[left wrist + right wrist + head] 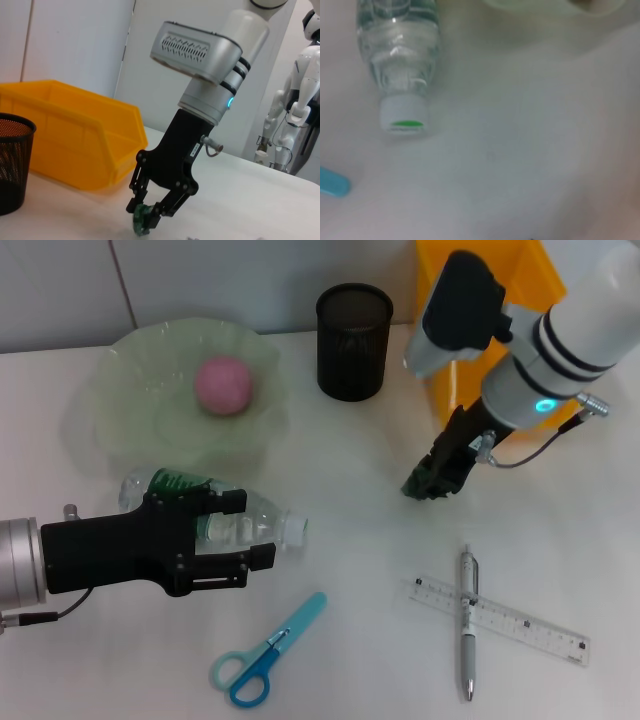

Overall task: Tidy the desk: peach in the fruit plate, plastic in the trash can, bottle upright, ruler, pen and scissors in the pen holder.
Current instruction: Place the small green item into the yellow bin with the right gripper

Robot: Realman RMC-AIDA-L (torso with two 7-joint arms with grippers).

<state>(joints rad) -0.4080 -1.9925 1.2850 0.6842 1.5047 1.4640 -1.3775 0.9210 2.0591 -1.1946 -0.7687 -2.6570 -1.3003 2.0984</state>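
The left gripper (228,532) has its black fingers (222,504) spread above the lying clear plastic bottle (250,525) near the counter's (360,530) left front. The right gripper (147,220) pinches a small crumpled green plastic scrap (141,223) just beside the yellow trash can (75,142). The matte pink peach (223,384) sits in the wavy translucent fruit plate (130,390).

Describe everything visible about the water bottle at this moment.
The bottle is small, clear plastic, with a green-and-white label near its base and a white cap topped green. It lies on its side on the white desk, just in front of the fruit plate, cap pointing toward the robot's right. The left gripper is above its middle, black fingers open. It is not yet upright.
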